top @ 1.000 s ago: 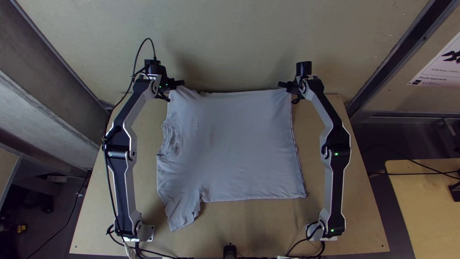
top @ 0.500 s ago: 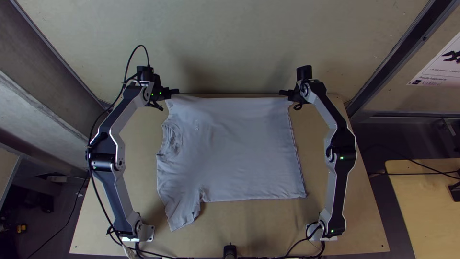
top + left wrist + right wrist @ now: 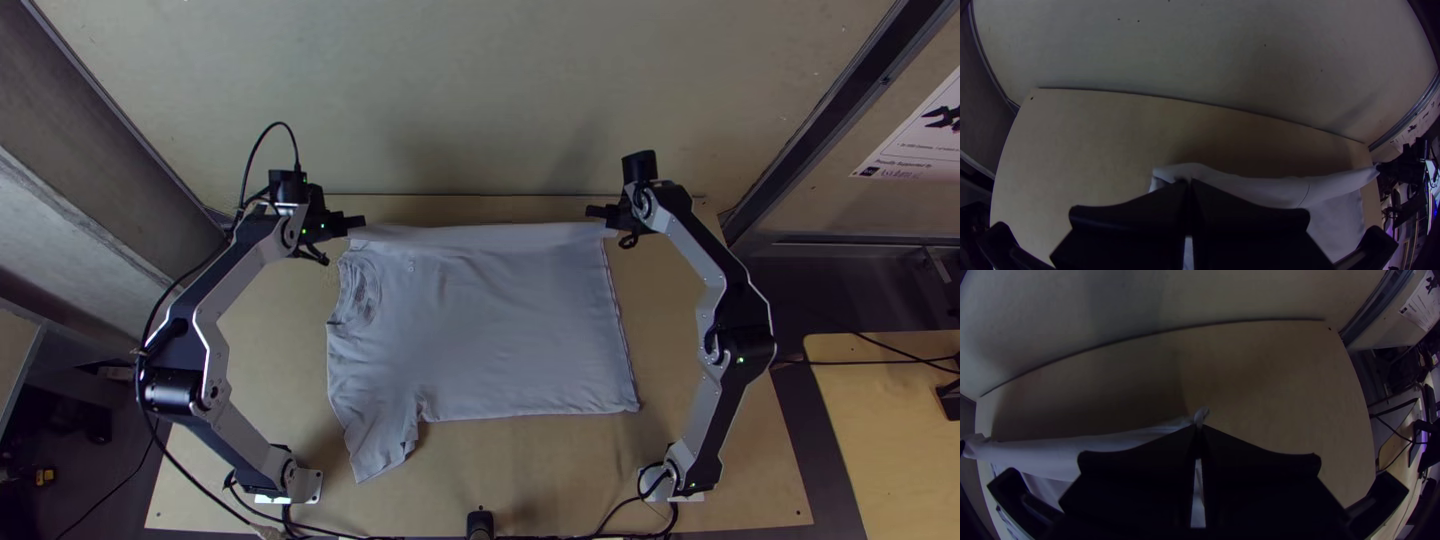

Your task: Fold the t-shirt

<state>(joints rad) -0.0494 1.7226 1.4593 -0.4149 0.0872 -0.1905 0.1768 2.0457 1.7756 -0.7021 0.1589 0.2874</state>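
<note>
The shirt point(image 3: 500, 330) lies across the middle of the table point(image 3: 560, 470), between the two arms, mostly spread flat, with its far edge raised in a smooth band. Its collar point(image 3: 363, 292) is toward the left arm and its hem point(image 3: 622, 335) toward the right arm. The near sleeve point(image 3: 380, 450) slants down toward the table's near edge, rumpled at its cuff and where it joins the body. Small creases also run around the collar, while the body is fairly smooth. The left gripper point(image 3: 361, 222) is at the shirt's far corner on the collar side, its jaws clenched on the cloth. The right gripper point(image 3: 590, 211) is at the far corner on the hem side, its jaws likewise grasping the cloth; in the right wrist view a little tuft of it pokes out past the fingertips. Between the grippers the raised band stretches almost straight, and both wrist views show it standing clear of the table, with shadow on the wood beyond. Behind the table's far edge is a pale wall point(image 3: 480, 90). A poster point(image 3: 915, 140) is off to the right, and below it stands a second wooden table point(image 3: 880, 430).
</note>
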